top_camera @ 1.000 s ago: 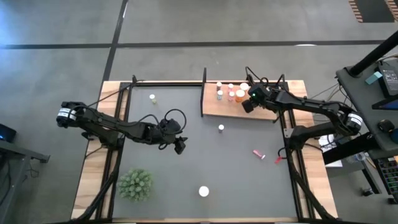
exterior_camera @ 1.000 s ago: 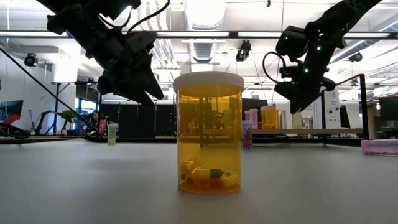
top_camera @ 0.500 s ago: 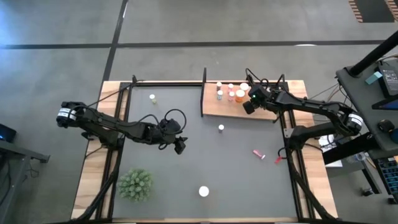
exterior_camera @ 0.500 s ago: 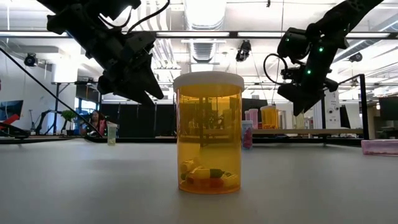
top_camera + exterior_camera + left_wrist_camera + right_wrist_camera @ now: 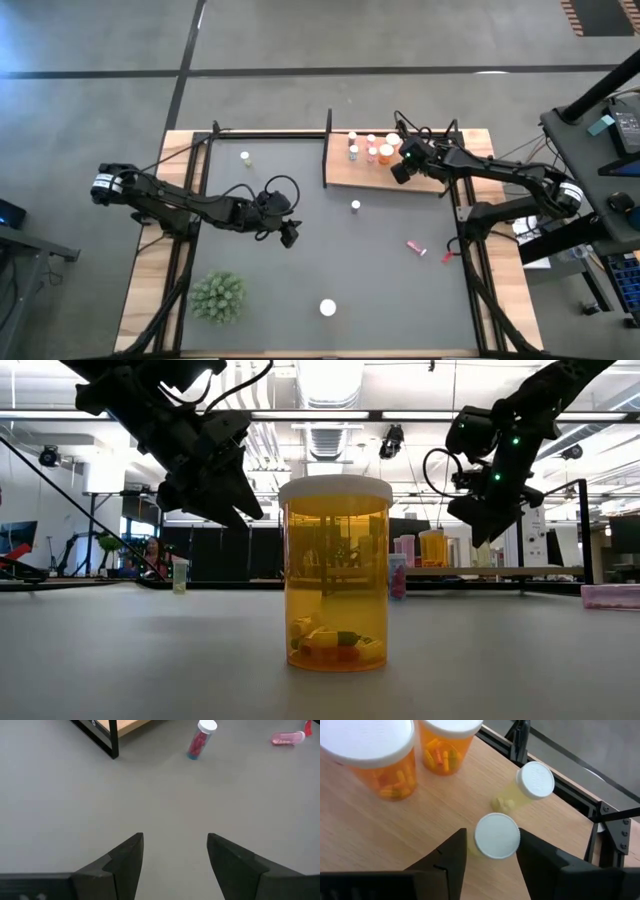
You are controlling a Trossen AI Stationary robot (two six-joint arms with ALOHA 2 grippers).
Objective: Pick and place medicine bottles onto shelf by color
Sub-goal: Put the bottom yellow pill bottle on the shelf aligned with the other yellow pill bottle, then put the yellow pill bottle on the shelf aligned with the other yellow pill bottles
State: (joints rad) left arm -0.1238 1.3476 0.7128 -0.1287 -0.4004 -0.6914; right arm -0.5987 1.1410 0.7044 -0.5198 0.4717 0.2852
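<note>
Two right fingers [image 5: 450,860] now loosened around yellow bottle [image 5: 496,836] standing on shelf [image 5: 395,830]; left fingers [image 5: 120,862] unchanged, apart, empty.

Setting: robotics lab or workshop. Evidence: polished concrete floor [image 5: 300,40] with seam lines; exposed ceiling ducts [image 5: 330,435] and strip lights; tripod stands in the background; wooden table [image 5: 150,290] with dark mat.
</note>
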